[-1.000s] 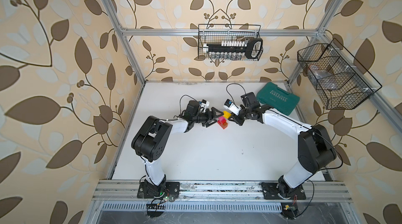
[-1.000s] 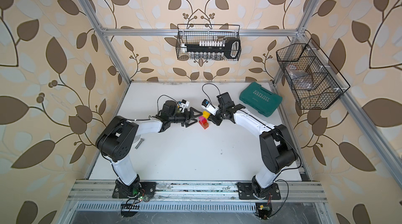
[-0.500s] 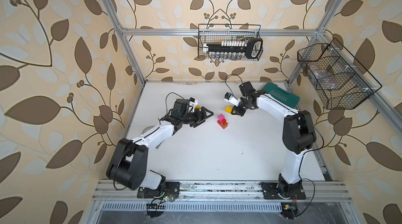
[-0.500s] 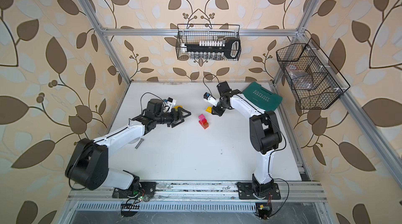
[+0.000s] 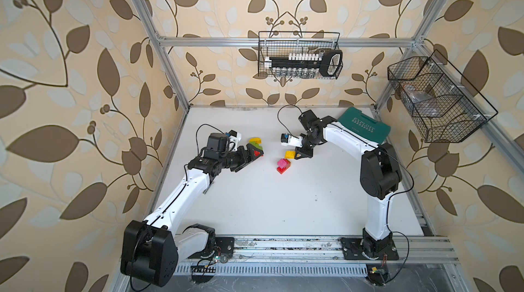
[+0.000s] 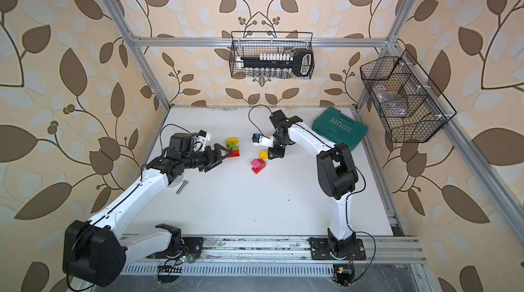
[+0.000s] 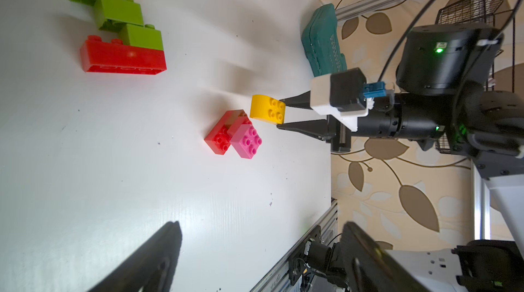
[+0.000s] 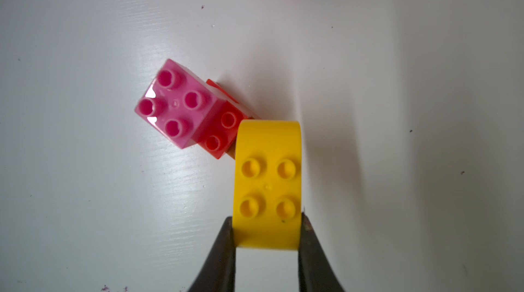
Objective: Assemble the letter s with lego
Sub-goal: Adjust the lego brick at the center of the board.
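The right pincer (image 8: 266, 219) grips only the tail end of a glossy yellow round-topped brick (image 8: 268, 163), so the smooth plastic could pivot or slip free if it knocks the pink square brick (image 8: 173, 103) studded onto a red brick (image 8: 224, 131) just beside it. The left pincer (image 6: 219, 158) gapes wide, empty, by the stepped lime, yellow and red stack (image 6: 233, 147) lying on the white bench (image 6: 255, 205).

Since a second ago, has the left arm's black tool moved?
Yes. The black left tool has pulled back toward its own side, farther from the teal plastic case.
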Robot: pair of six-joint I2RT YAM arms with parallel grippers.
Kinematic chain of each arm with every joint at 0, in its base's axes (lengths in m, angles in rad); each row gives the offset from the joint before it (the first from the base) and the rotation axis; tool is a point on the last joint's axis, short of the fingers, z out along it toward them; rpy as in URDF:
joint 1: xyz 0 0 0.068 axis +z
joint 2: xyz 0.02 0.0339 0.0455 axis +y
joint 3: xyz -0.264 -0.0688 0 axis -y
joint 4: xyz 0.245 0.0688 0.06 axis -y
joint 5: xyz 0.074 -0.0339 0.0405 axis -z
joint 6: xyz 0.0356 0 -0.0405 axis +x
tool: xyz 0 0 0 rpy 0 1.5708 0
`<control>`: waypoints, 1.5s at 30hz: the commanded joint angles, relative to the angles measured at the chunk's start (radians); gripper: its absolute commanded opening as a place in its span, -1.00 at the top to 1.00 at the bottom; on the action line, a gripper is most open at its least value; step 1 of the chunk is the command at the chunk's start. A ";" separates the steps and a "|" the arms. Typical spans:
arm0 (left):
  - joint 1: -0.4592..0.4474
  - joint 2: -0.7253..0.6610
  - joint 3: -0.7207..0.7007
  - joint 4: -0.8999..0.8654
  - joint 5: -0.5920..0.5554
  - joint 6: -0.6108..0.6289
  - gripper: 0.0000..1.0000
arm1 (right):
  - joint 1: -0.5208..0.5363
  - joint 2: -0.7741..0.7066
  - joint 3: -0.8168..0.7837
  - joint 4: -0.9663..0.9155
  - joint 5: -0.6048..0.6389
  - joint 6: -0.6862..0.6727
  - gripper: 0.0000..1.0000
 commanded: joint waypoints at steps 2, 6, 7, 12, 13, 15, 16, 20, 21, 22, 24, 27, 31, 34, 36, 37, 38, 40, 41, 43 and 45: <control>0.006 -0.025 -0.004 -0.013 -0.008 0.027 -0.81 | 0.005 0.000 -0.011 -0.002 -0.025 -0.040 0.94; 0.006 -0.018 -0.009 -0.004 -0.008 0.024 -0.83 | -0.007 -0.042 -0.051 0.110 -0.004 0.011 0.93; 0.006 -0.013 -0.010 -0.002 -0.007 0.024 -0.83 | -0.015 -0.059 -0.066 0.144 -0.008 0.025 0.93; 0.006 0.000 -0.024 0.019 -0.001 0.013 -0.83 | -0.047 -0.101 -0.110 0.188 0.012 0.056 0.92; 0.006 0.002 -0.026 0.022 0.001 0.012 -0.83 | -0.052 -0.097 -0.115 0.188 0.022 0.073 0.92; 0.006 0.004 -0.029 0.028 0.003 0.009 -0.83 | -0.066 -0.086 -0.138 0.205 0.025 0.111 0.91; 0.006 0.006 -0.029 0.029 0.004 0.009 -0.83 | -0.071 -0.073 -0.137 0.202 0.031 0.124 0.91; 0.006 0.006 -0.029 0.027 0.005 0.010 -0.83 | -0.072 -0.007 -0.103 0.179 0.032 0.158 0.91; 0.006 0.006 -0.029 0.026 0.005 0.009 -0.84 | -0.071 0.006 -0.100 0.189 0.024 0.164 0.91; 0.006 0.006 -0.029 0.027 0.004 0.010 -0.84 | -0.069 0.015 -0.099 0.196 0.014 0.164 0.91; 0.006 0.005 -0.032 0.026 0.005 0.009 -0.83 | -0.063 0.040 -0.093 0.210 0.000 0.163 0.91; 0.006 -0.001 -0.035 0.025 0.004 0.009 -0.83 | -0.056 0.077 -0.075 0.200 -0.014 0.145 0.92; 0.006 -0.007 -0.035 0.021 0.004 0.010 -0.83 | -0.047 0.088 -0.103 0.229 -0.031 0.114 0.92; 0.006 -0.008 -0.035 0.023 0.004 0.009 -0.83 | -0.042 0.084 -0.135 0.261 -0.048 0.098 0.93; 0.006 -0.008 -0.035 0.023 0.005 0.007 -0.83 | -0.040 0.080 -0.156 0.279 -0.058 0.091 0.93; 0.006 -0.008 -0.034 0.025 0.006 0.006 -0.83 | -0.040 0.077 -0.165 0.284 -0.062 0.087 0.92; 0.006 -0.008 -0.033 0.024 0.006 0.007 -0.83 | -0.039 0.073 -0.174 0.291 -0.066 0.082 0.93; 0.006 -0.008 -0.034 0.025 0.007 0.007 -0.83 | -0.038 0.063 -0.194 0.299 -0.077 0.071 0.92; 0.006 -0.008 -0.035 0.025 0.007 0.006 -0.83 | -0.036 0.058 -0.206 0.306 -0.079 0.070 0.92; 0.006 -0.008 -0.035 0.028 0.007 0.007 -0.83 | -0.034 0.046 -0.229 0.317 -0.082 0.070 0.93; 0.006 -0.008 -0.033 0.027 0.009 0.009 -0.84 | -0.034 0.032 -0.253 0.324 -0.076 0.076 0.93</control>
